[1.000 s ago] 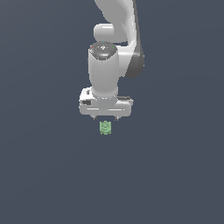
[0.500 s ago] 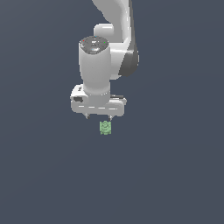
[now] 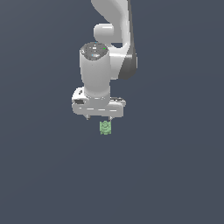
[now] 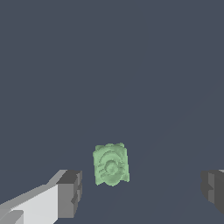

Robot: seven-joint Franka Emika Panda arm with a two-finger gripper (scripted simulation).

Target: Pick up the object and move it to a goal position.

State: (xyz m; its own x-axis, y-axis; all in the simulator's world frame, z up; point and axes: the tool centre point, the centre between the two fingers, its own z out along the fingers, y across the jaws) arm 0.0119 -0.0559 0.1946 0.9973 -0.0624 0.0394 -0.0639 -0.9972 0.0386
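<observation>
Risky from here: with gripper [image 4: 140, 190] spread wide and object [image 4: 110, 165] on the floor nearer one finger [image 4: 70, 192] than the other, likely to nudge or tip that lumpy figure on closing.

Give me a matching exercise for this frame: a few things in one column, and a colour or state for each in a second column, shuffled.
Column 1:
1. object
2. gripper
3. floor
4. arm

Column 2:
A. white, reaching down from above
B. pale green, lying loose
C. plain dark grey
D. open, fingers either side of the figure without touching

Pairs: 1-B, 2-D, 3-C, 4-A
</observation>
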